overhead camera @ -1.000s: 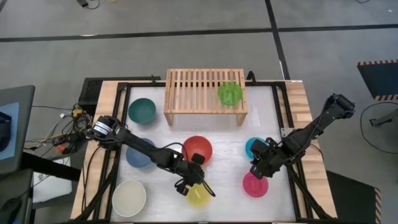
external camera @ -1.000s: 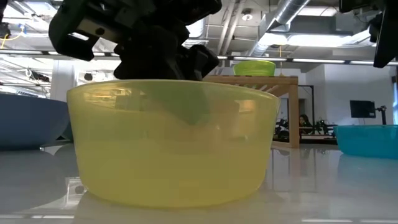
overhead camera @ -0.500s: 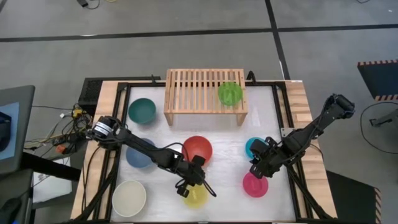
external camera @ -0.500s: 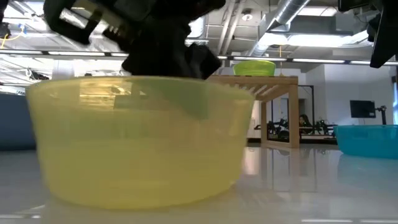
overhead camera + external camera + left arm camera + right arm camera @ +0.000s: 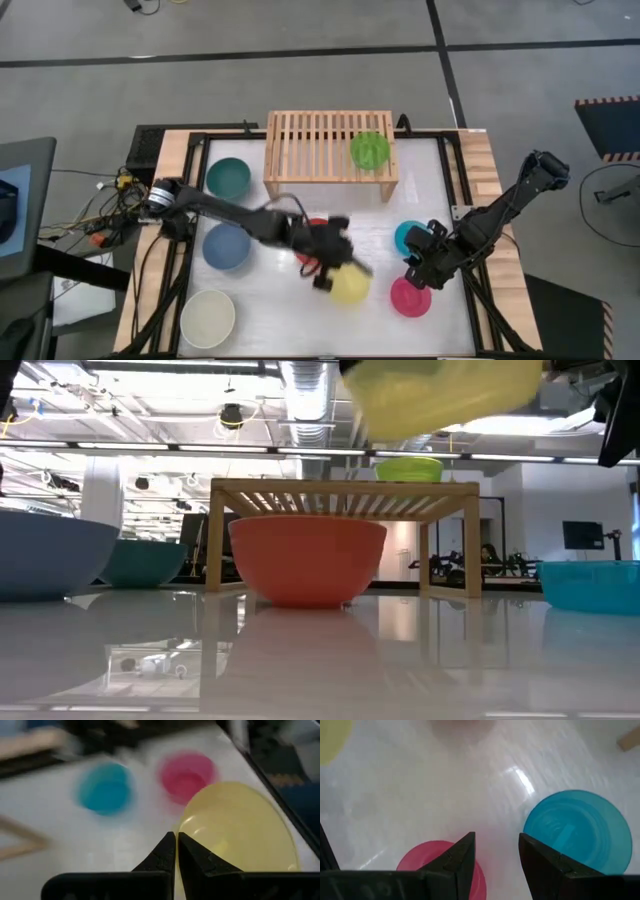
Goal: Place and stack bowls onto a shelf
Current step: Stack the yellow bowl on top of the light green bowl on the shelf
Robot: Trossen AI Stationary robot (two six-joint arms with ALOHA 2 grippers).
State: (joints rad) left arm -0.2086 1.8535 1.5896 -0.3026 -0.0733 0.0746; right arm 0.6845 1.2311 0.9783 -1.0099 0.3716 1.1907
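White desk, wood-edged. Along the far edge: wooden shelf bearing lime bowl; green bowl just beside. Left edge: blue bowl, cream bowl. Middle: red bowl. Right edge: cyan bowl, pink bowl.

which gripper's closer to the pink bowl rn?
Right. The right gripper hangs open just above the pink bowl, beside the cyan bowl. The left gripper, shut on the yellow bowl, is farther toward table center.
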